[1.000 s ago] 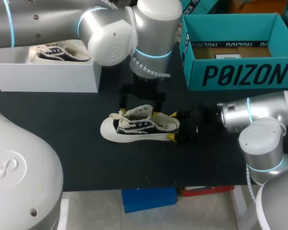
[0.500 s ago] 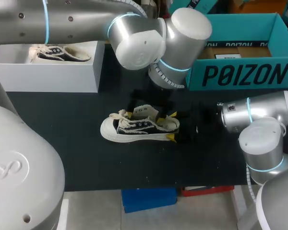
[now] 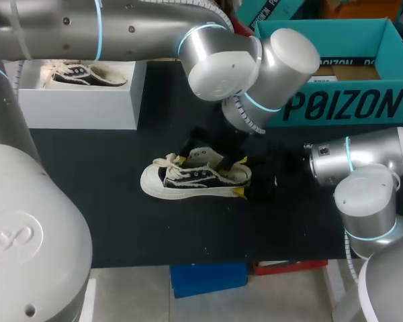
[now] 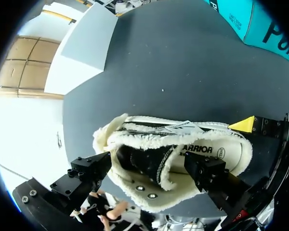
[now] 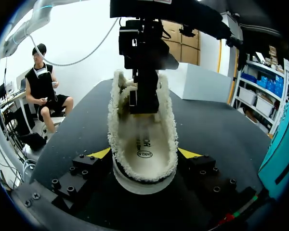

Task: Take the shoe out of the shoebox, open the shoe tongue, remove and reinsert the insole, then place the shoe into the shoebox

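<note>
**Head view:** A low black canvas shoe with cream fleece lining and a white sole point(image 3: 195, 180) sits upright on the black worktop point(image 3: 121, 221), outside the teal cardboard shoebox point(image 3: 336, 104), which stands well beyond its heel. The left arm's wrist is beyond the shoe, whose mouth is partly in view with the left gripper's yellow tips at it. The right jaws clamp the heel from both sides.

**Left wrist view:** The left jaws stand wide astride the black tongue point(image 4: 151, 161), their tips out of sight. They could snag the fleece or the cream insole point(image 4: 221, 151) instead of the tongue.

**Right wrist view:** The yellow tips point(image 5: 102, 153) appear pressed against the heel walls. The insole shows, but the tongue is masked. An upward pull may slip that soft grip and drag the shoe.
</note>
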Robot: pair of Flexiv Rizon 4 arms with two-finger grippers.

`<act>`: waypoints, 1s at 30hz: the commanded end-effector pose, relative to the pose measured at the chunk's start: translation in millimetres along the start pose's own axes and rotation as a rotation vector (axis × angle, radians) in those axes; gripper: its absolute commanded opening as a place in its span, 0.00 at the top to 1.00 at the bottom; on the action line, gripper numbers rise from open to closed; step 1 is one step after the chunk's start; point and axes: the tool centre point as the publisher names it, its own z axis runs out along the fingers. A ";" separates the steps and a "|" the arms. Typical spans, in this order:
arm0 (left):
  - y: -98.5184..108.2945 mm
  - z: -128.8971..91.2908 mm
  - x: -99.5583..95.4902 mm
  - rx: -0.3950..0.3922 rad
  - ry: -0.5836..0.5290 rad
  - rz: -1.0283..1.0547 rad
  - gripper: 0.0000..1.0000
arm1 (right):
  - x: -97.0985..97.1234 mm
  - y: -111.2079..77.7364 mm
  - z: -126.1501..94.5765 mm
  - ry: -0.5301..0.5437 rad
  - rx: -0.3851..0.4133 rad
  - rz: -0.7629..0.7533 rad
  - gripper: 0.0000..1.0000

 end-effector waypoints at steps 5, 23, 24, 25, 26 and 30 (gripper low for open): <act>-2.5 4.3 4.2 -0.006 -0.055 0.011 0.25 | 1.6 -3.7 2.7 -0.001 0.001 0.001 1.00; -7.0 2.8 1.5 0.001 -0.049 0.008 1.00 | 1.6 -3.7 2.7 -0.001 0.001 0.001 1.00; -7.2 2.1 1.5 0.003 -0.047 0.008 1.00 | 1.6 -3.7 2.7 -0.001 0.001 0.001 1.00; -7.3 1.5 1.4 0.007 -0.044 0.008 1.00 | 1.6 -3.7 2.7 -0.001 0.001 0.001 1.00; -7.5 0.9 1.3 0.010 -0.042 0.006 1.00 | 1.6 -3.7 2.7 -0.001 0.001 0.001 1.00; -8.1 -3.2 -0.6 0.019 -0.029 -0.002 1.00 | 1.6 -3.7 2.7 -0.001 0.001 0.001 1.00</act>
